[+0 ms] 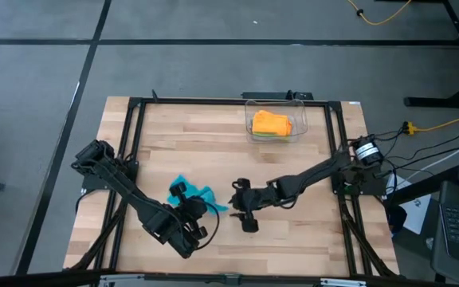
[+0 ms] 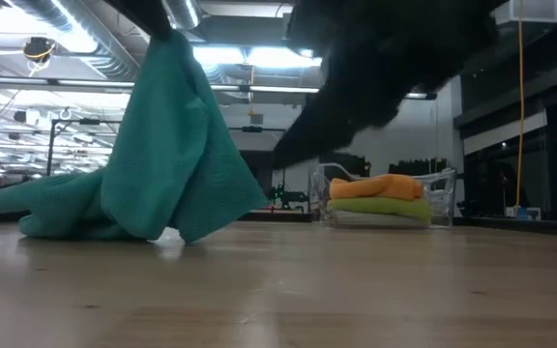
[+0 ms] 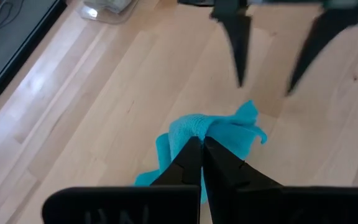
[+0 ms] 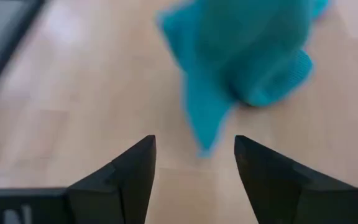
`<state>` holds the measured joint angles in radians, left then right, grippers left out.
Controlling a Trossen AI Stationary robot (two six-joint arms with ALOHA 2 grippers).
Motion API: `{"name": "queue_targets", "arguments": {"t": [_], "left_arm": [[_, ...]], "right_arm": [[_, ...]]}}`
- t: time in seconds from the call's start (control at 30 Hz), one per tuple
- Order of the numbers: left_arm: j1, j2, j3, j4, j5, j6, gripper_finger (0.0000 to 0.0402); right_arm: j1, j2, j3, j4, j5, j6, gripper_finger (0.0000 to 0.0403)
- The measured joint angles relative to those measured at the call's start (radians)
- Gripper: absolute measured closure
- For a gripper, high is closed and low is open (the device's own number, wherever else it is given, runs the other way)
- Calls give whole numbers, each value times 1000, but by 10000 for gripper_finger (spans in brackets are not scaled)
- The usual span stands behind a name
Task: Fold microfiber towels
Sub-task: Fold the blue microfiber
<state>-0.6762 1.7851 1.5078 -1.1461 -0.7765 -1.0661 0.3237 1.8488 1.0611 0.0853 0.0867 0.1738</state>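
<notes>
A teal blue microfiber towel (image 1: 188, 194) hangs bunched from my left gripper (image 3: 202, 148), which is shut on it over the table's near middle. The towel's lower folds (image 2: 56, 208) rest on the wood. My right gripper (image 4: 194, 155) stands open just to the towel's right, fingers (image 1: 243, 214) pointing at it with nothing between them. Both of its fingers (image 3: 240, 50) also show in the left wrist view, beyond the towel. An orange towel (image 2: 385, 186) lies folded on a lime green one (image 2: 380, 206) inside the clear bin (image 1: 276, 123). My left gripper pinches a gathered peak of the teal towel (image 3: 197, 132) between its two shut fingers, coming slanting down from the table's near left. How many layers it has cannot be told. The towel drapes slack below the hold (image 2: 167, 58), its lower part (image 2: 114, 227) on the table.
The clear plastic bin (image 2: 438, 198) stands at the table's far side, right of middle. A black frame (image 1: 134, 135) runs along the table's left, right and far edges. Bare wood (image 1: 293, 239) lies near and to the right of the grippers.
</notes>
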Motion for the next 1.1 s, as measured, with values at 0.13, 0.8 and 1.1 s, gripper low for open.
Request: {"name": "queue_targets", "arguments": {"t": [0.13,0.8,1.1], "left_arm": [[0,0,0,2,0,4,401],[0,0,0,19,0,3,401],[0,0,0,43,-2,4,401]], "right_arm": [[2,51,0,37,46,-17,182],[3,117,-1,161,104,-44,209],[3,128,-1,170,104,-43,268]]}}
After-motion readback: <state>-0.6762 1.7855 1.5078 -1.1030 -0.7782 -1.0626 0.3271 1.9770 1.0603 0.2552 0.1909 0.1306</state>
